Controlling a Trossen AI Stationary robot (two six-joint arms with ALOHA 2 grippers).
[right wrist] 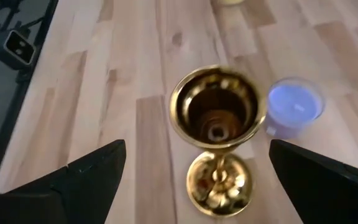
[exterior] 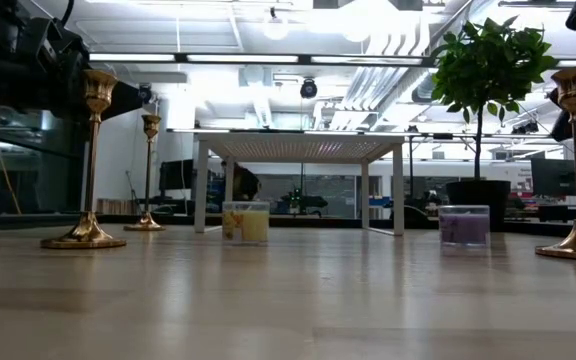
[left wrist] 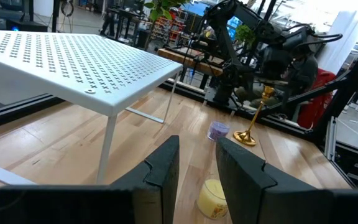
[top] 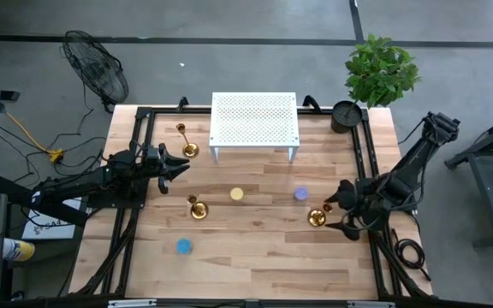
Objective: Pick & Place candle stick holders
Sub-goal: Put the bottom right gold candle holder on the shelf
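Three brass candle stick holders stand upright on their round bases on the wooden table: one at the back left [top: 187,145], one left of centre [top: 197,208], one at the right [top: 317,216]. My right gripper [top: 341,214] is open just right of the right holder and slants down at it. In the right wrist view its two fingers stand wide on either side of the holder's cup [right wrist: 217,109], touching nothing. My left gripper [top: 178,167] hovers at the table's left between the two left holders, its fingers [left wrist: 166,168] a narrow gap apart with nothing between them.
A white perforated rack [top: 254,120] stands at the back centre. Small candles sit on the table: yellow [top: 236,194], purple [top: 300,194] next to the right holder, blue [top: 183,246] near the front left. A potted plant [top: 382,68] stands at the back right corner.
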